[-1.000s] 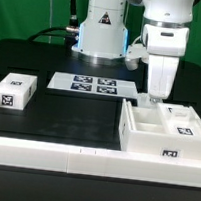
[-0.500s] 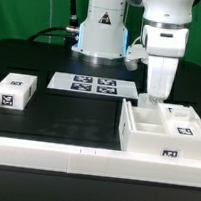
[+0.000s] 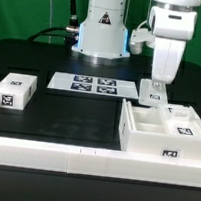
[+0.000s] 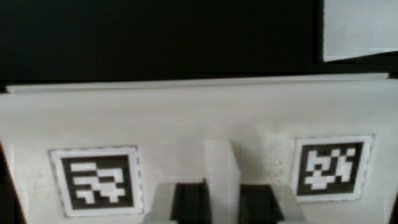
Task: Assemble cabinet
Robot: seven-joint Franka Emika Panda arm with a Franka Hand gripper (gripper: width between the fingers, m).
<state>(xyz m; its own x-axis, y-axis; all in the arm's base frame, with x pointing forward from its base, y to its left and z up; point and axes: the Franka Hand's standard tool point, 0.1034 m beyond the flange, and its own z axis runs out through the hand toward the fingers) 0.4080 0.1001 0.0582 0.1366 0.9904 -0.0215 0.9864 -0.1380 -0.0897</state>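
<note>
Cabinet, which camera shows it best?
The exterior view: most of the cabinet sits at that view's right, its open top, inner compartments and front tag visible. The wrist view is filled by a white tagged part up close; whether any cabinet shows there, I cannot tell.

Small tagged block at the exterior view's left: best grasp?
Block: come straight down from above and close the jaws on its two opposite side walls, about mid-length. It lies flat, tagged top up, and only its left front corner touches another white part, so both walls look reachable. The gripper is shut on a panel, which probably has to be placed first.
</note>
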